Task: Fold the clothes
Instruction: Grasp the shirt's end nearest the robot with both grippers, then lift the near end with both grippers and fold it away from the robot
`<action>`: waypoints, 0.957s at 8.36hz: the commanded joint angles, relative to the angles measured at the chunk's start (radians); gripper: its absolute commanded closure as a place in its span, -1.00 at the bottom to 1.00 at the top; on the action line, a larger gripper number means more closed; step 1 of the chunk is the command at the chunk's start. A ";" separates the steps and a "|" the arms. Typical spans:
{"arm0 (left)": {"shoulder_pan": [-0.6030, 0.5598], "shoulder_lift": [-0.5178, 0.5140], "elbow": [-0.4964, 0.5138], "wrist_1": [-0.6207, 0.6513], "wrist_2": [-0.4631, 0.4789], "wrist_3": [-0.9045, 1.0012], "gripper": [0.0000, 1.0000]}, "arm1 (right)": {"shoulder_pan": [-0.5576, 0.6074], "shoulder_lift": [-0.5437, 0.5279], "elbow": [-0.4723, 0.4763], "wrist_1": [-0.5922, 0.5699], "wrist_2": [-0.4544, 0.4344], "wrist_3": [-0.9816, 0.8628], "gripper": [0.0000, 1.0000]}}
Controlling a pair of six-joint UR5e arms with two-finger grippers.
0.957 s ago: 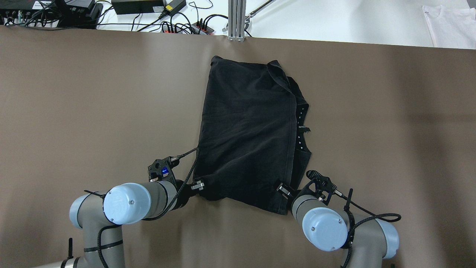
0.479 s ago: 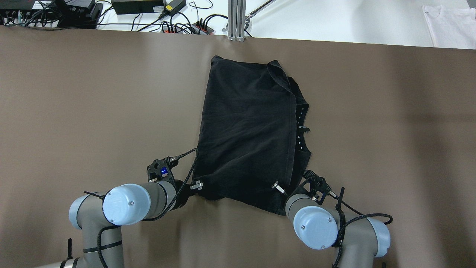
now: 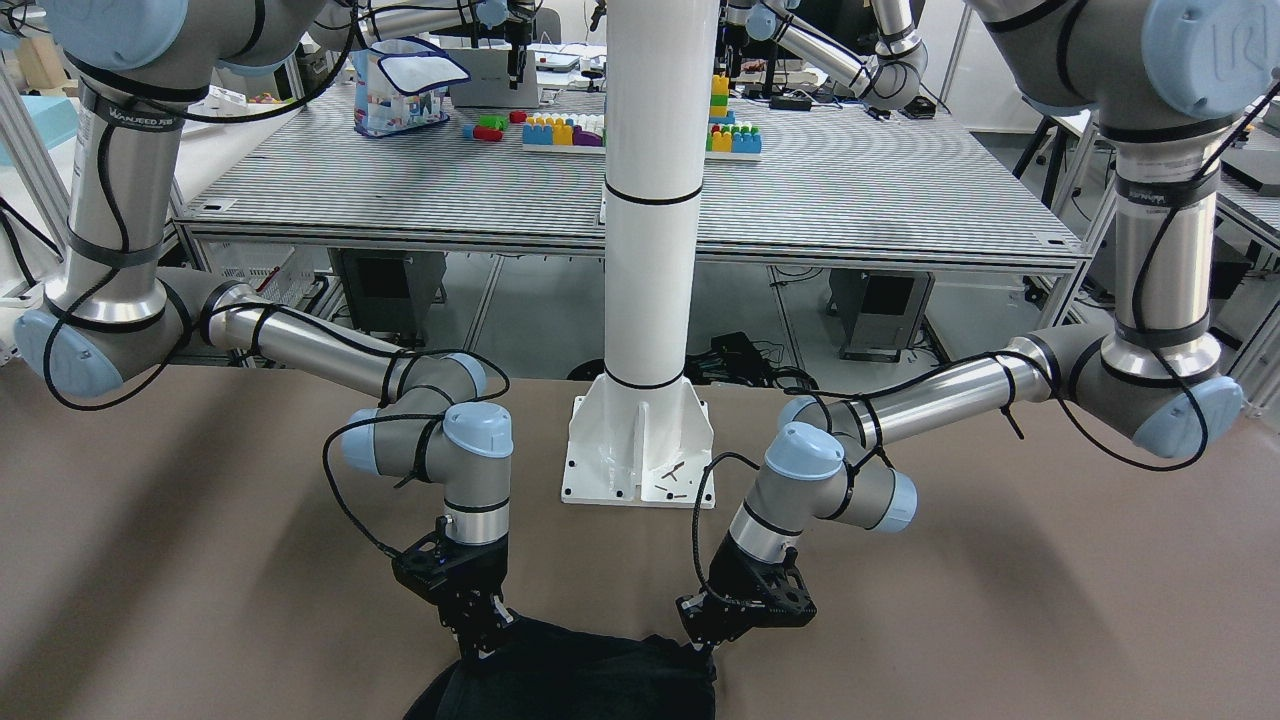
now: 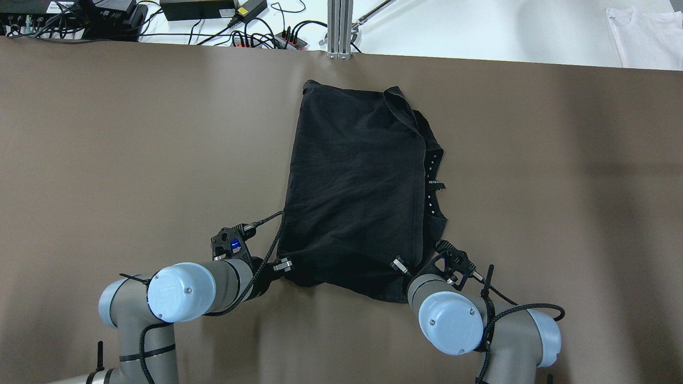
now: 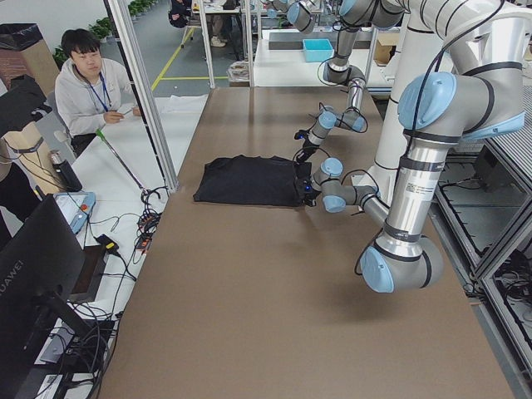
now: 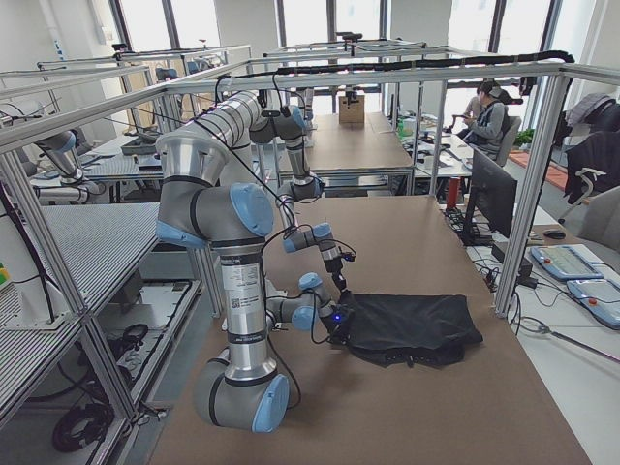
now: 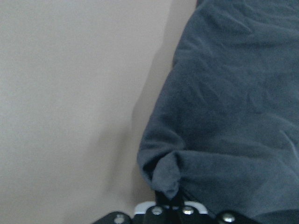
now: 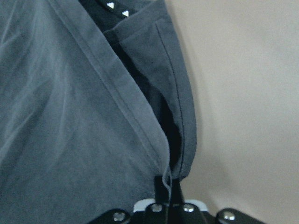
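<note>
The black clothes (image 4: 357, 181) lie flat on the brown table (image 4: 106, 160), long side running away from me, with a hemmed fold along the right. My left gripper (image 4: 283, 265) is shut on the near left corner. My right gripper (image 4: 399, 264) is closing on the near right corner. In the left wrist view the bunched corner of the clothes (image 7: 224, 116) sits pinched in the gripper (image 7: 168, 203). In the right wrist view the hemmed layers (image 8: 70, 116) meet in the gripper (image 8: 167, 189). From the front the clothes (image 3: 590, 680) lie between both hands.
A white pole base (image 3: 640, 450) stands behind the arms. Cables and power strips (image 4: 267, 37) and an aluminium post (image 4: 340, 26) line the far edge. A white garment (image 4: 645, 37) lies at the far right. A person (image 5: 87, 83) sits beyond the table.
My right gripper has moved left and a little away from me, drawing the near right corner inward. The left gripper has stayed in place.
</note>
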 commanded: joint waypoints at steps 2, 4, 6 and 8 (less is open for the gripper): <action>-0.006 0.015 -0.127 0.005 -0.018 0.003 1.00 | -0.001 -0.010 0.161 -0.101 -0.005 -0.009 1.00; 0.021 0.110 -0.341 0.033 -0.038 0.003 1.00 | -0.080 -0.044 0.292 -0.147 -0.005 -0.008 1.00; 0.008 0.115 -0.489 0.204 -0.116 0.006 1.00 | -0.119 -0.055 0.489 -0.316 0.000 -0.011 1.00; -0.098 -0.027 -0.451 0.350 -0.168 0.090 1.00 | -0.090 -0.036 0.511 -0.377 0.004 -0.028 1.00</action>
